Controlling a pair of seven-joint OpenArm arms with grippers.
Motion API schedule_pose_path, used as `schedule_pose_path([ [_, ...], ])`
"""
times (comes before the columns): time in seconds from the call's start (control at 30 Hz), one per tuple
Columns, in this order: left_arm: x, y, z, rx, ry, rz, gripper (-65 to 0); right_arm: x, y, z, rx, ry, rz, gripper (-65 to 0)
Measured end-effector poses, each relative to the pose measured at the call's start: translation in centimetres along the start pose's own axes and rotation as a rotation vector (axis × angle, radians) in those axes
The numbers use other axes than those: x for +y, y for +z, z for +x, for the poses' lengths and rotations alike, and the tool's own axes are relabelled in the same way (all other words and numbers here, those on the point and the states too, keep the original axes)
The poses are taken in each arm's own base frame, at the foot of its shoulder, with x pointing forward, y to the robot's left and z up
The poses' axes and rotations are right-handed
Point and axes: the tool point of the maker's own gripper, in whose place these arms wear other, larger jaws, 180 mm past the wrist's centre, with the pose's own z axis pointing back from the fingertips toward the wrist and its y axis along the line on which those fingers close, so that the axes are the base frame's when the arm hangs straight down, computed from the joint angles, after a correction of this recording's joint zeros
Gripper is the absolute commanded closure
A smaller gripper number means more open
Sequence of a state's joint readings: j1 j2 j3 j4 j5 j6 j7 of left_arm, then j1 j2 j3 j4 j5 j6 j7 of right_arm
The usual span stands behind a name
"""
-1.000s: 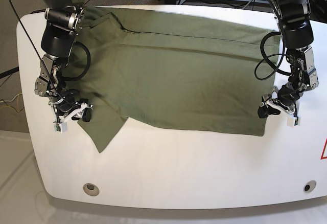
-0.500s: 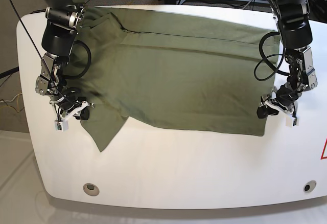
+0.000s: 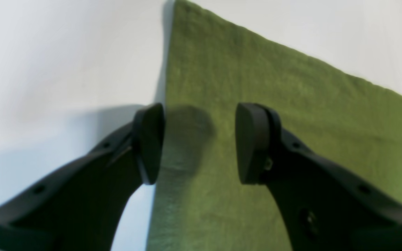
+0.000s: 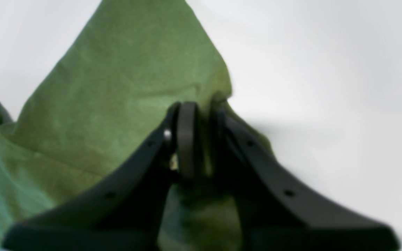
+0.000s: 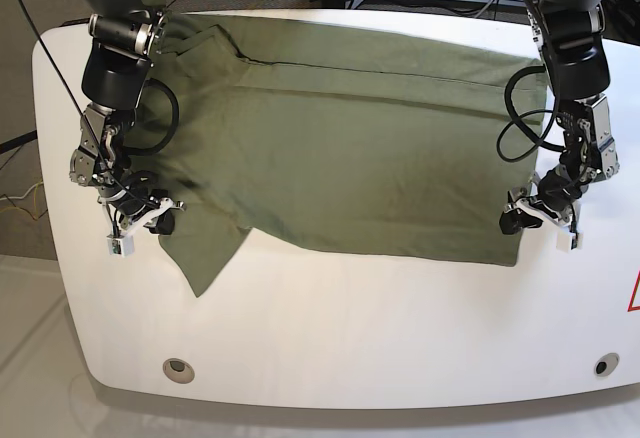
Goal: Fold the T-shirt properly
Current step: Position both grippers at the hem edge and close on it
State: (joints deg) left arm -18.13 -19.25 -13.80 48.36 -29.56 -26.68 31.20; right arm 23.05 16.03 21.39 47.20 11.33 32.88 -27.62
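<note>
- The T-shirt (image 5: 350, 148) lies spread flat on my white table (image 5: 330, 328).
- My right claw (image 4: 201, 139) pinches its sleeve edge.
- My left claw (image 3: 199, 143) gapes, straddling its side edge.

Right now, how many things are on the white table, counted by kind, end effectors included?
T-shirt: 1
End effectors: 2, left end effector and right end effector
Total: 3
</note>
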Motion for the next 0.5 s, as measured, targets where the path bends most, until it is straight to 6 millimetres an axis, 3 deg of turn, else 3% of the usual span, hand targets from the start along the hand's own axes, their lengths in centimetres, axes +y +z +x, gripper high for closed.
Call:
schedule_pose_path([
  [0.3,0.08,0.11,-0.07,-0.006,-0.001,0.001,-30.2,-0.04,0.02,-0.21,-0.001,-0.002,-0.001,-0.6],
  [0.5,0.15,0.09,-0.10,-0.008,0.001,0.005,-10.8,0.04,0.03,-0.12,-0.005,-0.006,0.003,0.0],
])
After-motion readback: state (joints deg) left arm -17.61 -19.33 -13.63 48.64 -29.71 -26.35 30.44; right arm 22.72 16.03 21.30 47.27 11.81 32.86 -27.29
